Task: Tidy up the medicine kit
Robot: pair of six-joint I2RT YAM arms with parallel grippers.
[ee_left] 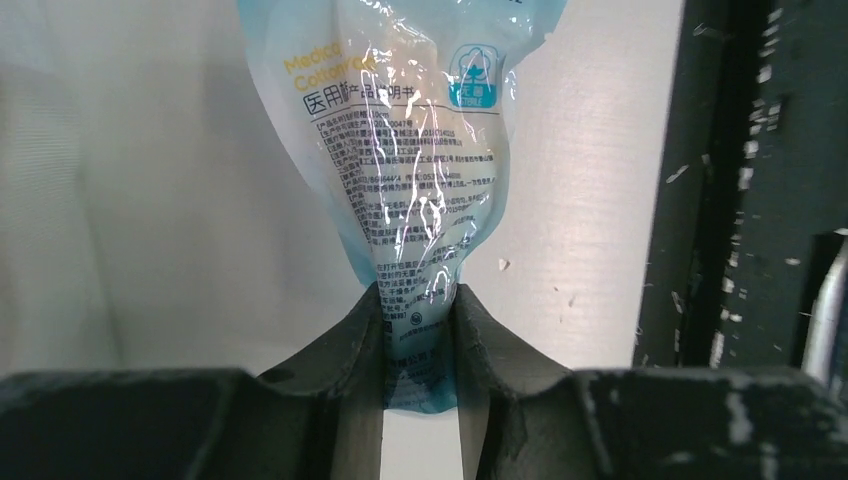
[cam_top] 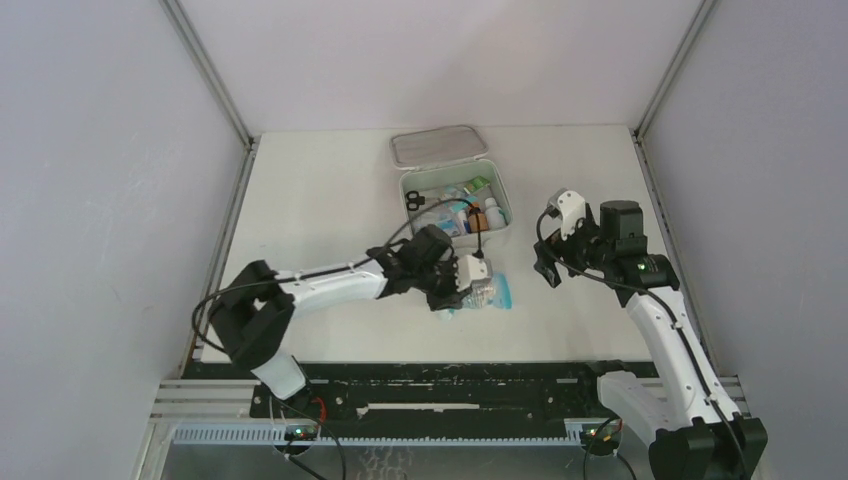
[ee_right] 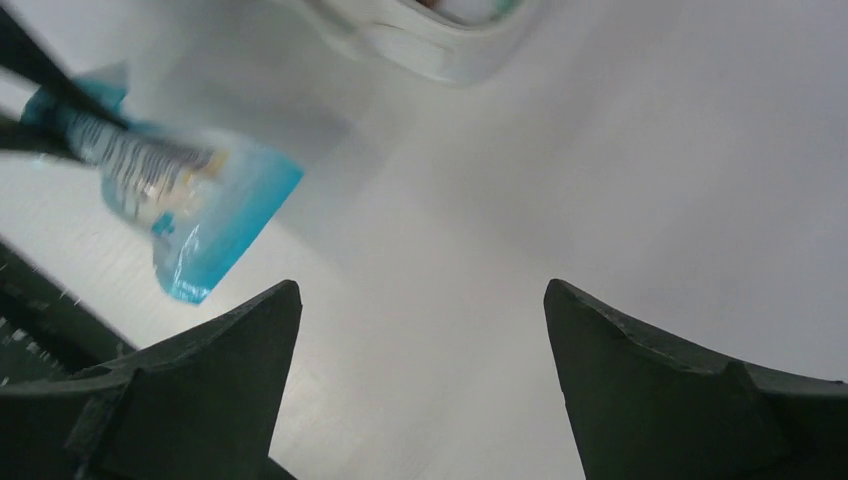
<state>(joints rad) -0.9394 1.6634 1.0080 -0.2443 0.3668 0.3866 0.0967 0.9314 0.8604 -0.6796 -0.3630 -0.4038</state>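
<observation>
The medicine kit (cam_top: 497,188), a white square plastic box, stands open at the back middle of the table, its lid (cam_top: 438,146) folded back behind it. Small bottles, packets and black scissors (cam_top: 414,200) lie inside. My left gripper (cam_top: 455,290) is shut on the end of a blue-and-clear cotton packet (cam_top: 486,292), in front of the kit; the left wrist view shows the packet (ee_left: 420,180) pinched between the fingers. My right gripper (cam_top: 548,268) is open and empty, to the right of the packet, which shows in its view (ee_right: 190,200) beside the kit's rim (ee_right: 440,55).
The black rail (cam_top: 420,375) runs along the table's near edge, just below the packet; it also shows in the left wrist view (ee_left: 760,180). Grey walls close in the table left, right and behind.
</observation>
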